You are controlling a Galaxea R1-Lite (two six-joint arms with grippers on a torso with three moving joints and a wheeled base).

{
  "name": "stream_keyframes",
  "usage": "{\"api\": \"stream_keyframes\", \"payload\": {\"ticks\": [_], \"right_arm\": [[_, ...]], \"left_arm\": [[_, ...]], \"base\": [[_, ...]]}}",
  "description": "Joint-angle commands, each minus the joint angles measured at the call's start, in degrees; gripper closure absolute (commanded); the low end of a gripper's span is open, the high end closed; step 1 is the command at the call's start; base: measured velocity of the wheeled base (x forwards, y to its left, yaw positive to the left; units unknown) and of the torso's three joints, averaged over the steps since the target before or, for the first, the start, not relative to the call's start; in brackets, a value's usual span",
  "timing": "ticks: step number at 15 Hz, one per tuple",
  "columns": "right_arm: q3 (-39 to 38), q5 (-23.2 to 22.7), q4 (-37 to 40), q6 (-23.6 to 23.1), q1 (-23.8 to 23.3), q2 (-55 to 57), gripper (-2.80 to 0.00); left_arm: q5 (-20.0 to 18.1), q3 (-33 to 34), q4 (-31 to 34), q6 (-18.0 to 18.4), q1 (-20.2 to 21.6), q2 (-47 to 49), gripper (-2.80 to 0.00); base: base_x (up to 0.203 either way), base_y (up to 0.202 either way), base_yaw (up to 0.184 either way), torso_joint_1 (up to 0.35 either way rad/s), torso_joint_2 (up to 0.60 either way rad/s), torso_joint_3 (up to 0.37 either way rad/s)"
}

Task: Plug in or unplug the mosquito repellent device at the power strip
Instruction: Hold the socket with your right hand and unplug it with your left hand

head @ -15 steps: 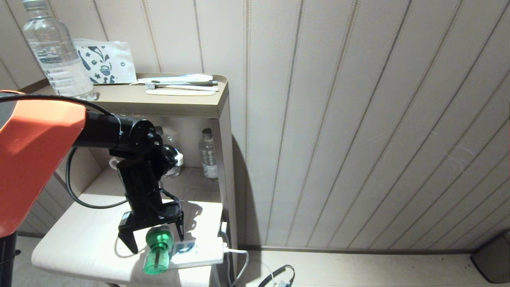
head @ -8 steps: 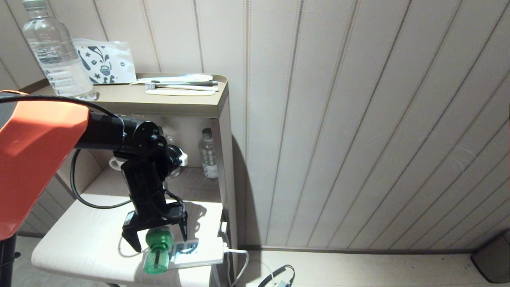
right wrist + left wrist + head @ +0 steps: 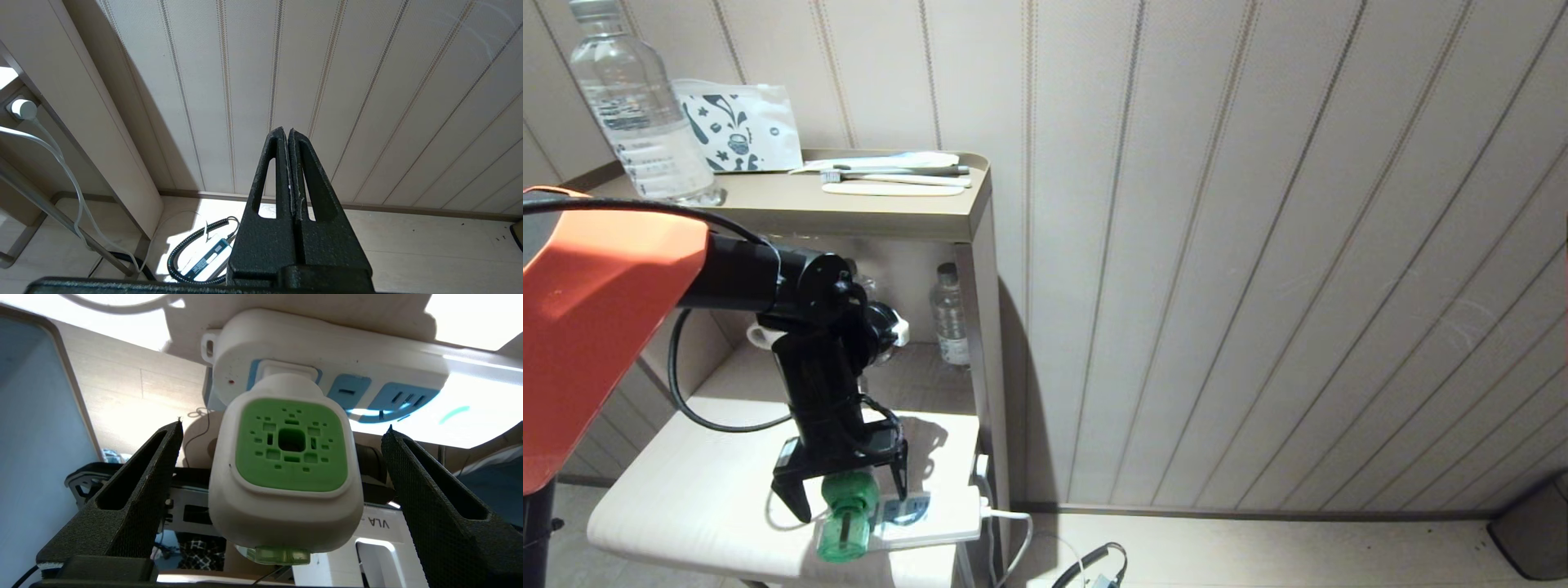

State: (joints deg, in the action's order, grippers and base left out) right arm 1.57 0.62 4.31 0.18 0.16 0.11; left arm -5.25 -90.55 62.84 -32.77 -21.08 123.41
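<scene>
Mosquito repellent device sits plugged into power strip, between spread left fingers.

Wall: pale vertical panelling with thin seams. Floor: light wood. A tan shelf unit stands against the wall above a pale desk.

the left gripper points down over the mosquito repellent device, fingers spread to either side of its green head. the device sits in the power strip on a pale low table.
</scene>
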Motion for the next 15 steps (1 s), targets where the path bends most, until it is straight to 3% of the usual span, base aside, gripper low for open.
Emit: {"api": "stream_keyframes", "payload": {"ticks": [1,14,15], "right_arm": [[0.01,-0.01,-0.01,-0.01,0.02,-0.02,0.00],[0.01,-0.01,-0.01,-0.01,0.02,-0.02,0.00],[0.01,-0.01,-0.01,-0.01,0.02,-0.02,0.00]], "left_arm": [[-0.11,0.29,0.44,-0.20,-0.19,-0.27,-2.80],[0.16,1.04,-0.40,-0.28,-0.77,-1.41,-2.80],[0.16,1.08,-0.35,-0.28,-0.90,-1.41,0.00]], "base": [[0.000,0.000,0.000,0.000,0.00,0.000],[0.000,0.000,0.000,0.000,0.00,0.000],[0.000,0.000,0.000,0.000,0.00,0.000]]}}
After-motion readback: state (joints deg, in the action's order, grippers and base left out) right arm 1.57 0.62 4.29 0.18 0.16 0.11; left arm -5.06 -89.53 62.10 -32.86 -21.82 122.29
